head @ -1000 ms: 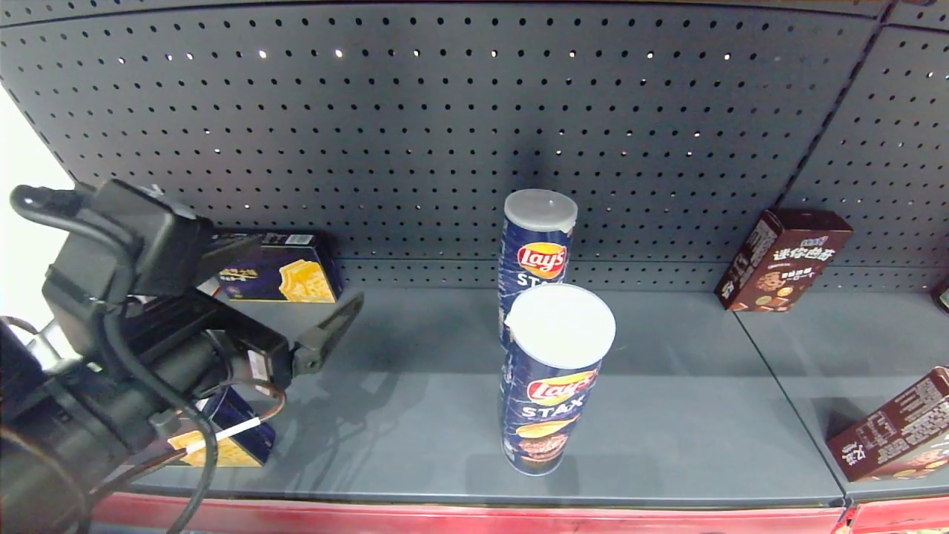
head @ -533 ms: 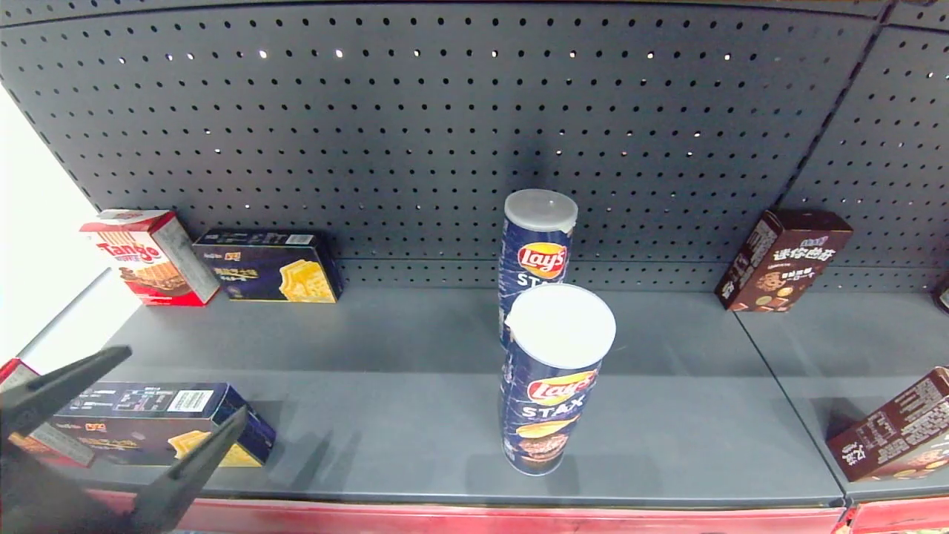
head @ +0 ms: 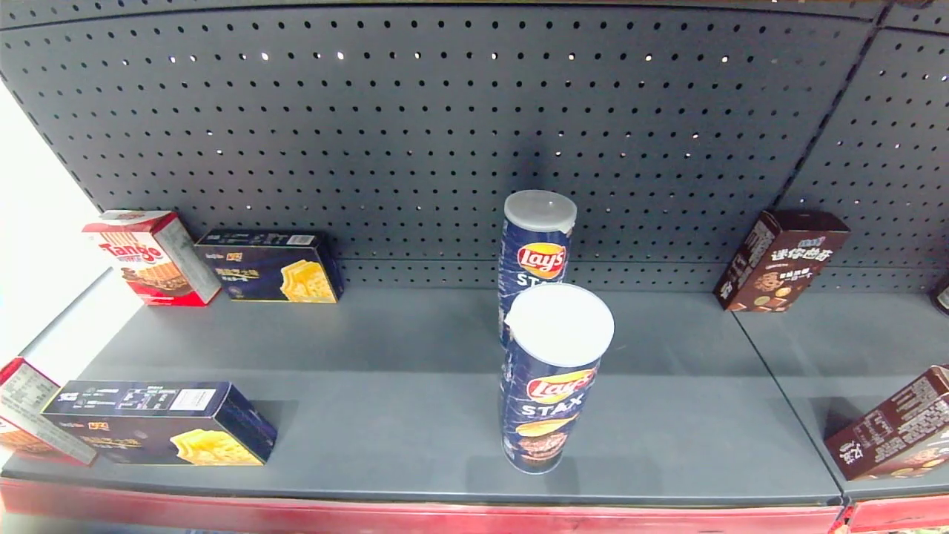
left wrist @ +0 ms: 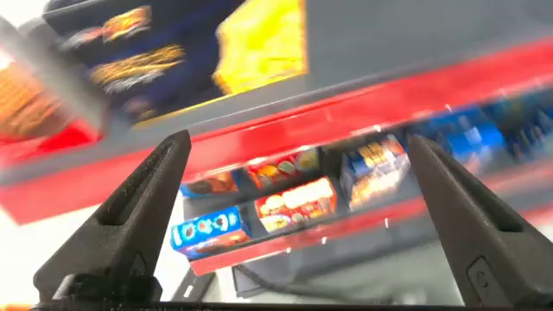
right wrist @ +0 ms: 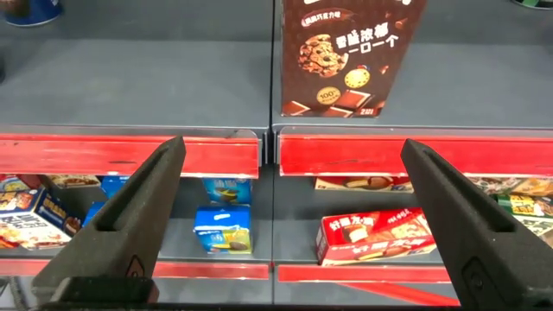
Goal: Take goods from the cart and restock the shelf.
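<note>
Two tall navy chip cans stand upright mid-shelf, one (head: pixel 557 371) in front of the other (head: pixel 537 237). A navy and yellow box (head: pixel 159 423) lies at the shelf's (head: pixel 385 400) front left. My left gripper (left wrist: pixel 298 142) is open and holds nothing; it hangs below and in front of the shelf's red edge (left wrist: pixel 346 104), with that navy and yellow box (left wrist: pixel 199 52) beyond it. My right gripper (right wrist: pixel 294 145) is also open and holds nothing, in front of a brown cookie box (right wrist: pixel 350 52) standing on the shelf.
At the back left stand a red and white wafer box (head: pixel 152 256) and a second navy box (head: pixel 270 267). Brown cookie boxes sit at the back right (head: pixel 782 259) and front right (head: pixel 893 434). Packed goods (right wrist: pixel 380 235) line the lower shelf.
My left arm, its gripper open, dropped down and to the left out of the head view. That uncovered the boxes on the shelf's left side. The cans have not moved.
</note>
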